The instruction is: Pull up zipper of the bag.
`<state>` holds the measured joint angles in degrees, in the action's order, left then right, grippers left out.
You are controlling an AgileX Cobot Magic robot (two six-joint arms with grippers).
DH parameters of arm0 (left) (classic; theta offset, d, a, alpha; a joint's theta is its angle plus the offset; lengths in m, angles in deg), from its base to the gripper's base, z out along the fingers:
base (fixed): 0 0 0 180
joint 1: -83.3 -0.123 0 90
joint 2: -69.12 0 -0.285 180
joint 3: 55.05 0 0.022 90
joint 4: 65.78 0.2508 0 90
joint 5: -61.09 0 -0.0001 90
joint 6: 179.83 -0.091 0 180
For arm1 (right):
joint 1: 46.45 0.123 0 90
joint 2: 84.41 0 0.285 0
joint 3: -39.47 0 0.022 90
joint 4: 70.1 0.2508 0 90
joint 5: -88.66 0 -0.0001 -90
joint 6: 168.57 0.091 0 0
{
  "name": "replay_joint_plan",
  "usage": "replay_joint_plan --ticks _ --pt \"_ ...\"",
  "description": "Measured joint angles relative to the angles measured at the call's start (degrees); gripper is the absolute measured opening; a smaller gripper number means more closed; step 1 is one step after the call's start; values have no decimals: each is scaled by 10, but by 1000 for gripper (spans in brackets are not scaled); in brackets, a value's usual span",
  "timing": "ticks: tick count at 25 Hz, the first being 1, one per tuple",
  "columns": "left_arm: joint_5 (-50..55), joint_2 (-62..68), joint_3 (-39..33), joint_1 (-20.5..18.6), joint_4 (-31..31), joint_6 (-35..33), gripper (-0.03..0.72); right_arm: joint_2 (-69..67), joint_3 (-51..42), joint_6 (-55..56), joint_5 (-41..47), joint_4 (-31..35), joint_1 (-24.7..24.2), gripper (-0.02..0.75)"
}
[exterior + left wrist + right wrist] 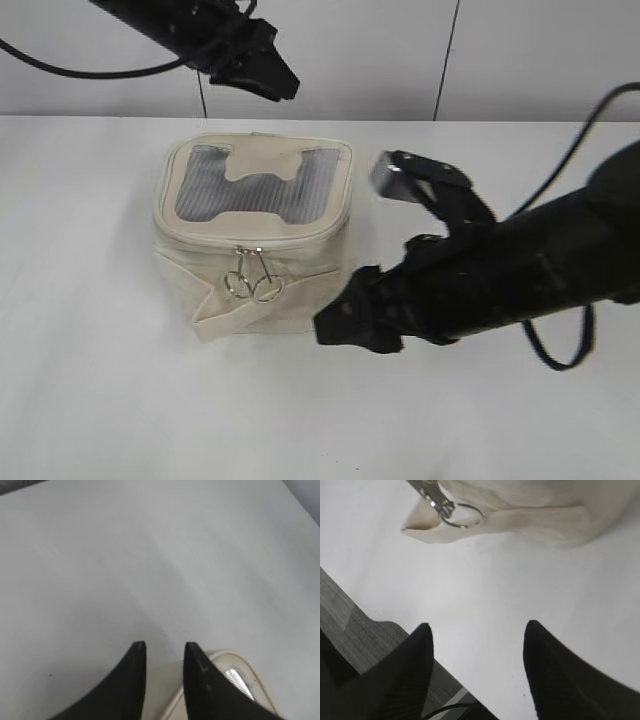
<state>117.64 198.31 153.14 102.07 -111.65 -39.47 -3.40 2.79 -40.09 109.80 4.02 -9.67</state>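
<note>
The cream bag (250, 235) sits upright in the middle of the white table, its grey mesh top with the H-shaped patch facing up. The zipper (250, 243) runs round the lid rim, and its two silver ring pulls (253, 285) hang side by side on the front face. One ring pull also shows in the right wrist view (462, 515). My right gripper (335, 328) is open and empty, low beside the bag's front right corner. My left gripper (282, 88) is open and empty, raised behind the bag. A corner of the bag shows in the left wrist view (235, 665).
The white table (90, 380) stretches around the bag on all sides. Its front edge and dark floor show in the right wrist view (365, 630). A pale wall with dark vertical seams (447, 60) stands behind the table.
</note>
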Motion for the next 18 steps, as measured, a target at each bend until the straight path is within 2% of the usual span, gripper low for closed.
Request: replay_joint_plan --ticks 3,6,9,13,16,18 --pt "-8 -63 -47 0 26 19 209 80 -53 54 21 -40 -41 454" --pt "-39 -153 -152 0 48 29 209 165 -80 129 81 -117 -80 454" --pt "-90 -282 -291 0 72 54 209 244 -82 241 138 -251 -103 454" --pt "-122 -501 -458 0 154 121 216 347 -82 394 234 -462 -109 454" --pt "-95 -671 -551 0 246 202 281 427 -82 461 305 -574 -109 461" --pt "-49 -802 -597 0 289 236 365 487 -83 480 342 -608 -109 508"
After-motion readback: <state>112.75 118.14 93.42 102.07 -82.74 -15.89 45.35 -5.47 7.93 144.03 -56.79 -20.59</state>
